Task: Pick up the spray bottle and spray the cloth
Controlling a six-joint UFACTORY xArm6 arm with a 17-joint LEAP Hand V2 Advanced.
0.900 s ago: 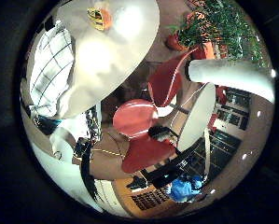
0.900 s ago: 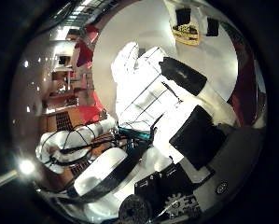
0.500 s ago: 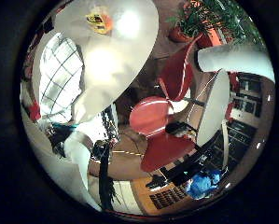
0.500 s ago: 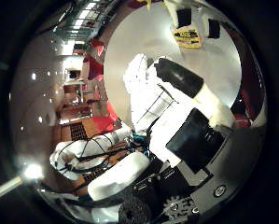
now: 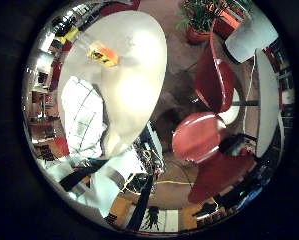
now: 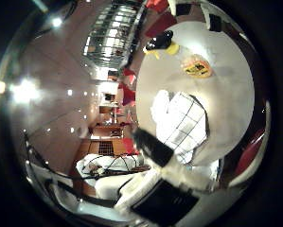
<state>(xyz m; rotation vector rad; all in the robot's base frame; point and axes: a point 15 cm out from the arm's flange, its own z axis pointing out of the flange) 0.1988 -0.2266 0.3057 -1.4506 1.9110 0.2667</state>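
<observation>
Spray bottle [image 6: 197, 66] stands on the round worktop [image 6: 235, 101], apart from the checked cloth [image 6: 181, 124]. Red chairs [image 5: 209, 115] stand beside the worktop. Hand [image 6: 155, 189] state: cannot tell; nothing held.

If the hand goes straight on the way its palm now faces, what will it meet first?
Most likely the checked white cloth lying on the round table. It sits near the middle of the thumb-side view. The yellow spray bottle stands farther off on the table. Depth is unclear.
</observation>
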